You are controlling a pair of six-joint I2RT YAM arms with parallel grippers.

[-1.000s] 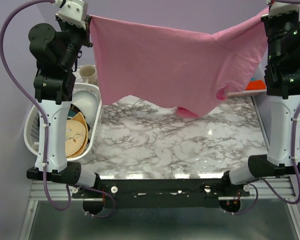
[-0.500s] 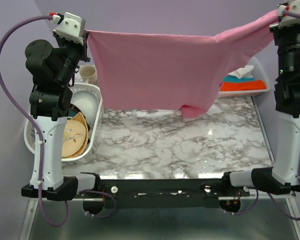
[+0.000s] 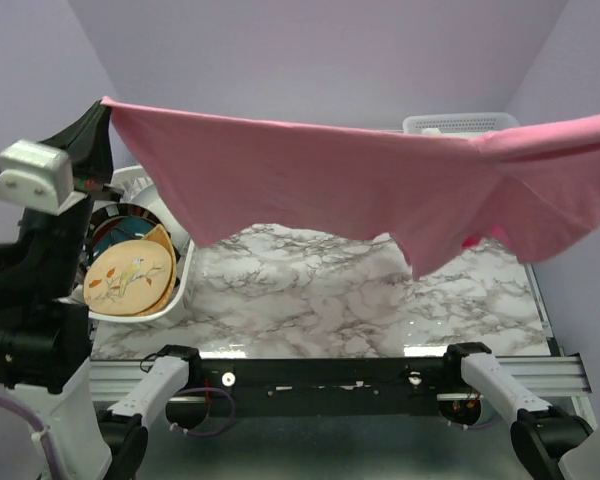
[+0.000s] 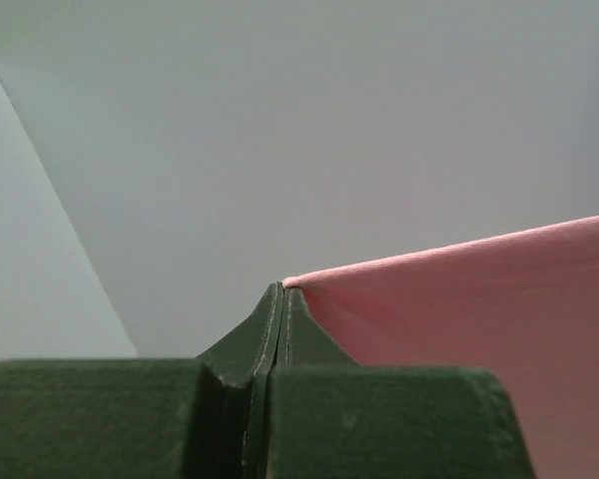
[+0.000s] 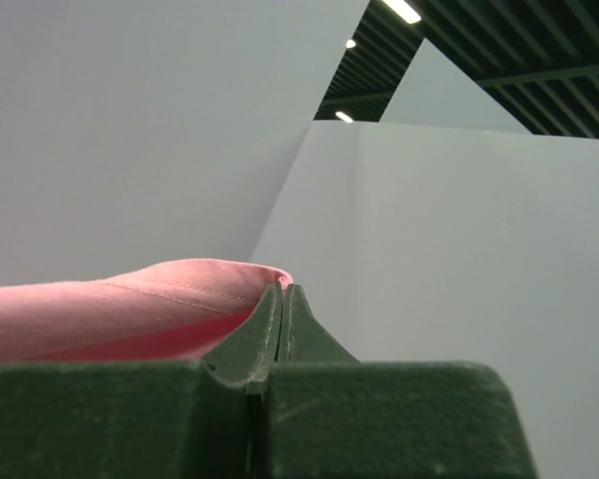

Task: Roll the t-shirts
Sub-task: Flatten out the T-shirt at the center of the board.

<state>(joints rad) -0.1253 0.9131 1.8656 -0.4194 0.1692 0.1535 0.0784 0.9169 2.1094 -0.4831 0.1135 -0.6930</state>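
Observation:
A light-pink t-shirt [image 3: 350,185] hangs stretched in the air across the whole top view, its lower edge sagging clear above the marble table [image 3: 310,300]. My left gripper [image 3: 104,106] is raised high at the far left, shut on the shirt's left corner. In the left wrist view the left gripper [image 4: 283,287] pinches the fabric [image 4: 479,319] at its tips. My right gripper [image 5: 285,287] is shut on a hemmed fold of the shirt [image 5: 110,299]. It lies beyond the right edge of the top view, where the cloth runs out of frame.
A white dish rack [image 3: 175,290] with a tan plate [image 3: 128,278] and other dishes stands at the table's left. A white basket [image 3: 460,123] shows behind the shirt at the back right. Purple walls close in behind and on both sides.
Both arms have swung up and outward, nearer the camera. The shirt has risen with them, pulled wider and flatter, and the right gripper has left the top view.

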